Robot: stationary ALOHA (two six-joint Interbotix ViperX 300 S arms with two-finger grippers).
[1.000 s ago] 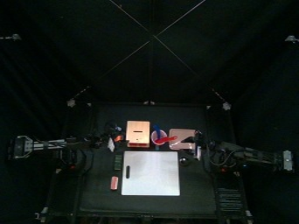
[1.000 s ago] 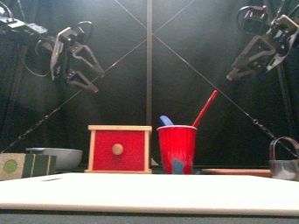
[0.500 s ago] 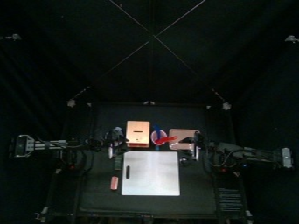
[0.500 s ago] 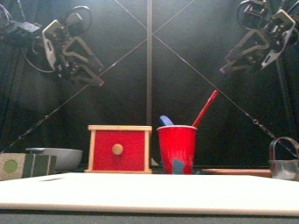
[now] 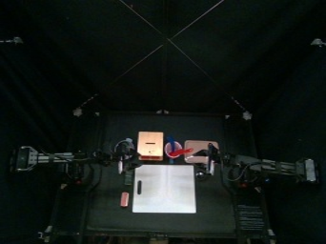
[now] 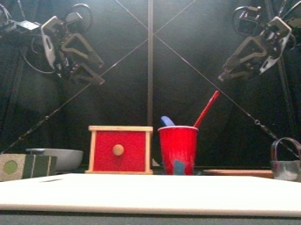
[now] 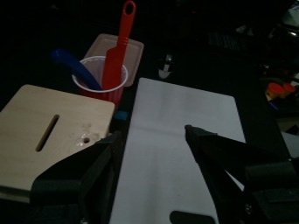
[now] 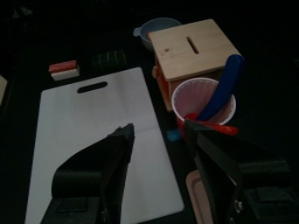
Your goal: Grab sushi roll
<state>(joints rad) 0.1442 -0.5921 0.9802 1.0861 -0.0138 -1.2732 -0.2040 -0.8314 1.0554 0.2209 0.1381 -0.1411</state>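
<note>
The sushi roll (image 8: 111, 59) is a small dark ribbed piece at the table's left edge, beside the cutting board's handle end; in the front view it is a dark stub (image 6: 39, 163) at far left. My left gripper (image 6: 70, 54) hangs high above the table's left side, open and empty (image 7: 149, 138); the roll is outside its wrist view. My right gripper (image 6: 247, 51) hangs high on the right, open and empty (image 8: 158, 131), near the pink tray. Both sit by the board in the top view: left (image 5: 124, 158), right (image 5: 211, 164).
A white cutting board (image 5: 166, 189) fills the table's middle. Behind it stand a wooden box with a red front (image 6: 121, 149), a red cup (image 6: 178, 149) holding a red and a blue utensil, and a pink tray (image 5: 200, 150). A bowl (image 8: 158, 28) and a red-and-white piece (image 8: 62, 66) lie near the roll.
The left gripper has shifted slightly at the same height. The right gripper has barely moved. Nothing on the table has moved.
</note>
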